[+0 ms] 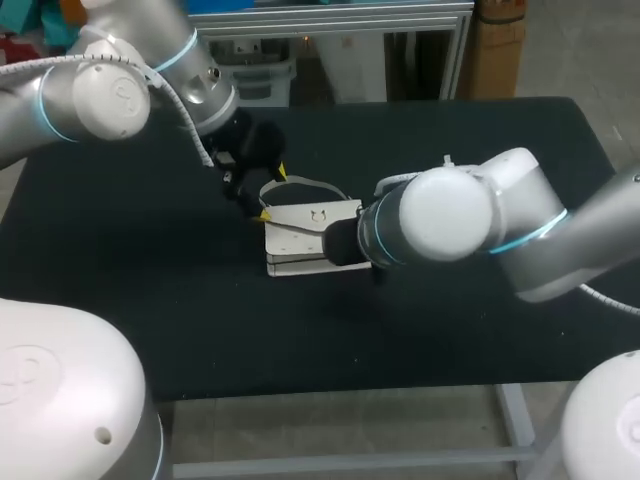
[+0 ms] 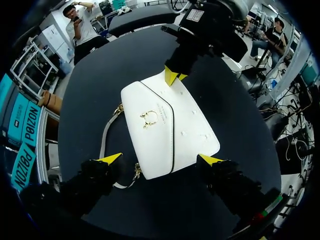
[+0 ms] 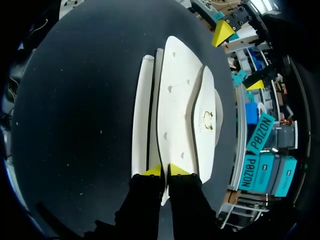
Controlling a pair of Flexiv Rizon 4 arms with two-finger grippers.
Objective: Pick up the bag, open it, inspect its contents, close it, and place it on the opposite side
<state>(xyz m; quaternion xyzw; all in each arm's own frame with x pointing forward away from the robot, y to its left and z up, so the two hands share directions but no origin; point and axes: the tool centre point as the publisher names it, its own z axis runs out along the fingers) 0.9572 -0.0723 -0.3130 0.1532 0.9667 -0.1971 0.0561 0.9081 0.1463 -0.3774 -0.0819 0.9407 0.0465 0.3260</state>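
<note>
Right jaws pinching edge of white bag (image 1: 305, 225), left jaws spread wide above its opposite end, bag flat, middle of tabletop (image 1: 450, 330)

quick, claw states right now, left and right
Left claw: open, its fingers spread to either side of the white bag.
Right claw: closed, holding the bag's edge.

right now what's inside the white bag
Nothing inside shows. The white bag lies flat on the black table with its flap closed and the gold clasp on top, so any contents are covered. The right end effector pinches one edge.
</note>
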